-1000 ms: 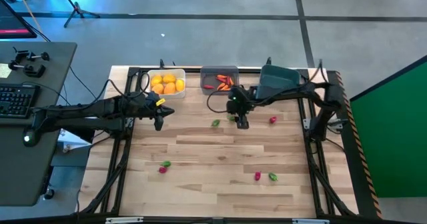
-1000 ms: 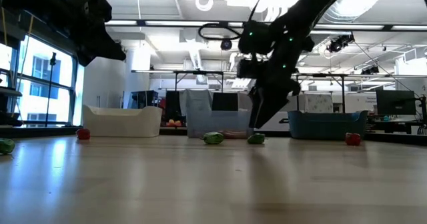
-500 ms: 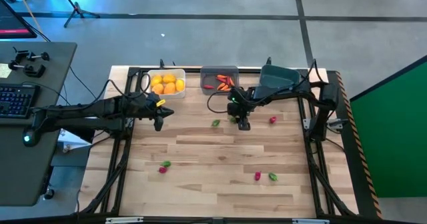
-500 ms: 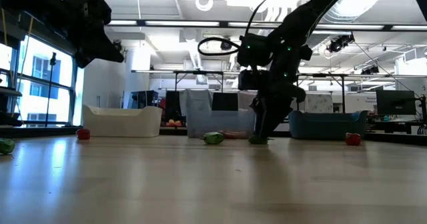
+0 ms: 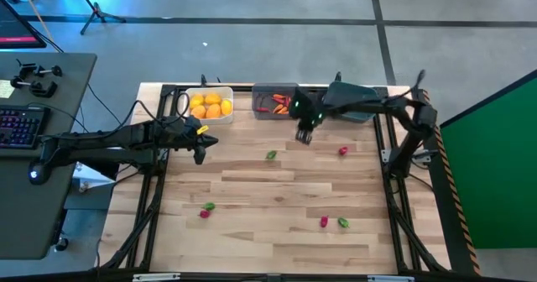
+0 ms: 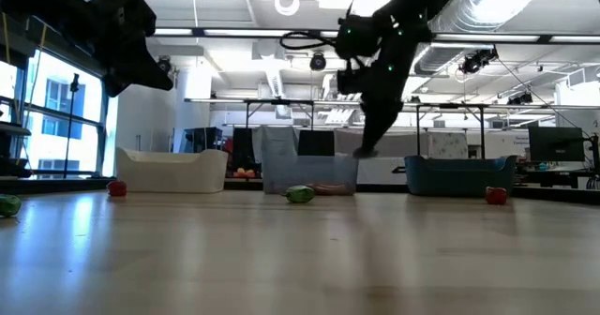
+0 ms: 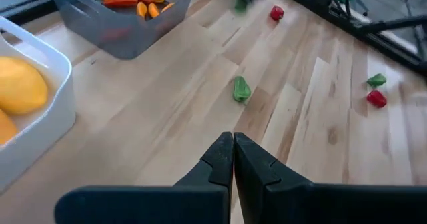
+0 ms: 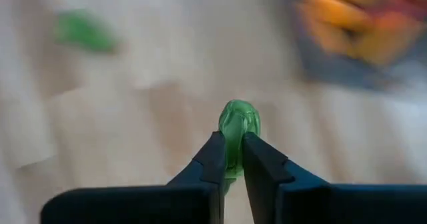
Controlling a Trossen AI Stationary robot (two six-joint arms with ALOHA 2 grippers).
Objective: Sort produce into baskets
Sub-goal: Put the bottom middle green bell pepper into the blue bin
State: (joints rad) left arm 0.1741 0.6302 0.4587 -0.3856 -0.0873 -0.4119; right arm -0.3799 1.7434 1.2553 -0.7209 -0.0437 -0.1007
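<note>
Three baskets line the far edge of the bench: from left to right, the white basket with round yellow-orange fruits, the grey basket with slim orange-red pieces, and the dark teal basket, largely under the right arm. The left gripper hangs over the bench in front of the white basket, its fingers pressed together on nothing. Farther right, the right gripper is lifted clear of the bench just in front of the grey basket, its fingers pinched narrow on a small green piece.

That piece looks like a light, hard, glossy plastic toy; it probably will not crush, but it is smooth and rounded, so it could squirt out of a tip grip. The pinch sits across its narrow middle, which seems the safest place.

Loose produce still lies on the bench: a green piece near the middle, a red one to its right, a red-and-green pair at front left, and another pair at front right.
</note>
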